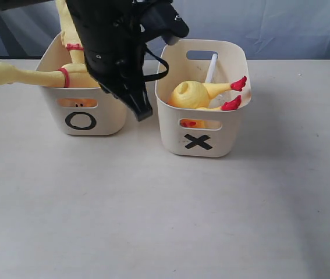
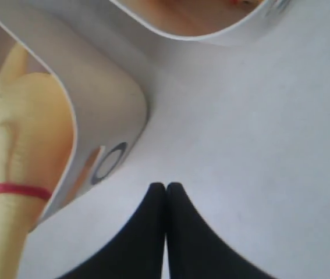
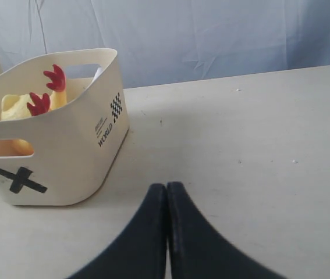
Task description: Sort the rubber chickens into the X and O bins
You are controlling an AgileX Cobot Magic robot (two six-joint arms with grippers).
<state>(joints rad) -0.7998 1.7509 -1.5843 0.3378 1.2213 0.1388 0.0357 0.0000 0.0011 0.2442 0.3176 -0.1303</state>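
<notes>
Table fills the foreground, and no chicken lies on it. Behind it stand the X bin on the right and the O bin on the left, close together but not touching. The left gripper hangs in the gap between them, tips down near the O bin's front corner — its fingers are pressed together with nothing between them. The right gripper sits low over the table beside the X bin, likewise closed on nothing. The exterior view does not show it.

The X bin holds one chicken, its red feet up by the right wall and a white stick leaning behind it. The O bin holds two: an upright chicken at the back, partly hidden by the arm, and an overhanging chicken lying across the rim.

Any further move turns on that last one, as I judge it. Its long axis runs left to right across the exterior view — body inside, neck and head out past the bin's left wall. It lies left of the left gripper, across the bin's width, and the left arm is much the nearer. All three seem binned, so at most a nudge inward remains.
</notes>
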